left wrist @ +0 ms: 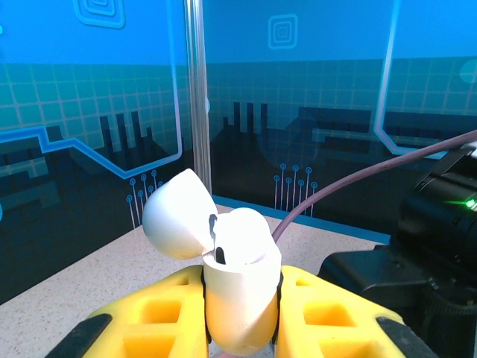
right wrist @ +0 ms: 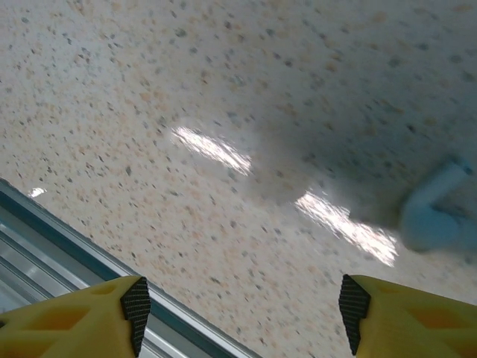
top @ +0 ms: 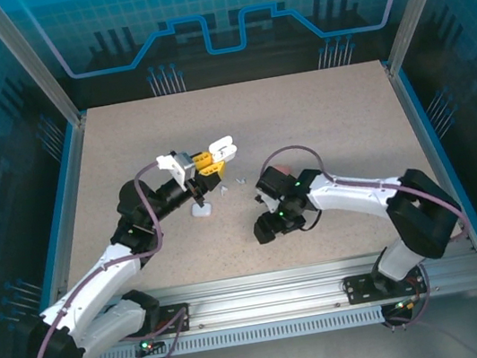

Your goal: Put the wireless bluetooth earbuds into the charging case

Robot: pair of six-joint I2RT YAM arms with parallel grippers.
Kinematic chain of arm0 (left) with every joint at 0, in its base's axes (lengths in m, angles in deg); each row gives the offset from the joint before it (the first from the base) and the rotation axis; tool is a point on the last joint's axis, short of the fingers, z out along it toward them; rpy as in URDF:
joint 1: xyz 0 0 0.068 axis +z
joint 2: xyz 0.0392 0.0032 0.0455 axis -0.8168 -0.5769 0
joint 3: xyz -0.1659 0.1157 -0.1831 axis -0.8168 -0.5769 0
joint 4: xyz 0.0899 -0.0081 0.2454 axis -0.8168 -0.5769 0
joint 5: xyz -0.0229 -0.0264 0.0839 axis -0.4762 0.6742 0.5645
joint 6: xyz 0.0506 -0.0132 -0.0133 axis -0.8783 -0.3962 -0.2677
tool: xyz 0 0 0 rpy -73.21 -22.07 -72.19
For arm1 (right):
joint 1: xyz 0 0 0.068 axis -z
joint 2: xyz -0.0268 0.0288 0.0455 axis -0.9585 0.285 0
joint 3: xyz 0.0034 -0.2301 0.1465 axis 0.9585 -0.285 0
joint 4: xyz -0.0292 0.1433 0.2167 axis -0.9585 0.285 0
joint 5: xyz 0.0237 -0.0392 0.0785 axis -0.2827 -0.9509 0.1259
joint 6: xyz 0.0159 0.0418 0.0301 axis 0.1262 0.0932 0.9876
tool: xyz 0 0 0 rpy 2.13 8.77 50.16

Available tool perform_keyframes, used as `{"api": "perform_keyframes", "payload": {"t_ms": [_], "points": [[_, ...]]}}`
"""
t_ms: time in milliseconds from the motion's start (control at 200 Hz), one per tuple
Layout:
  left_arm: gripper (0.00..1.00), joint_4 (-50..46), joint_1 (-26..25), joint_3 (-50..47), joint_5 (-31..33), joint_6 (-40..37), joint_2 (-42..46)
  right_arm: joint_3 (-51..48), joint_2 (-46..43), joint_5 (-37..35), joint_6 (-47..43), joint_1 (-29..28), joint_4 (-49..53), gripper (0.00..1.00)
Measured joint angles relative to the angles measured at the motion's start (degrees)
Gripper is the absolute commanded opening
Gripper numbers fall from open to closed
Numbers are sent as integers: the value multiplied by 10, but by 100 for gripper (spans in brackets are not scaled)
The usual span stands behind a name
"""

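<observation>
Your left gripper (left wrist: 240, 322) is clamped on a white pebble-shaped plastic charging case (left wrist: 237, 287), its lid (left wrist: 177, 215) open toward 10 o'clock. A rounded white piece (left wrist: 247, 230) sits inside. Your right gripper (right wrist: 242, 307) has its fingers apart over the speckled table (right wrist: 149, 89). A tiny white stemmed earbud (right wrist: 438, 218) lies at their 2 o'clock.

We count two grippers, the left gripper (left wrist: 242, 324) and the right gripper (right wrist: 242, 306); two white cases, an open case (left wrist: 238, 287) and a second case (top: 202, 209); two tiny white earbuds, first earbud (top: 222, 192), second earbud (top: 239, 181); one salmon-pink item (top: 282, 169).
</observation>
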Motion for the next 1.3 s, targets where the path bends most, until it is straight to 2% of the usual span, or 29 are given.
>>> {"api": "perform_keyframes", "payload": {"t_ms": [465, 910, 1301], "points": [[2, -9, 0, 0, 2, -2, 0, 49, 61, -31, -2, -1, 34, 70], [2, -9, 0, 0, 2, -2, 0, 49, 67, -53, -11, 2, 63, 70], [3, -16, 0, 0, 2, -9, 0, 51, 67, -91, -33, 27, 87, 69]]}}
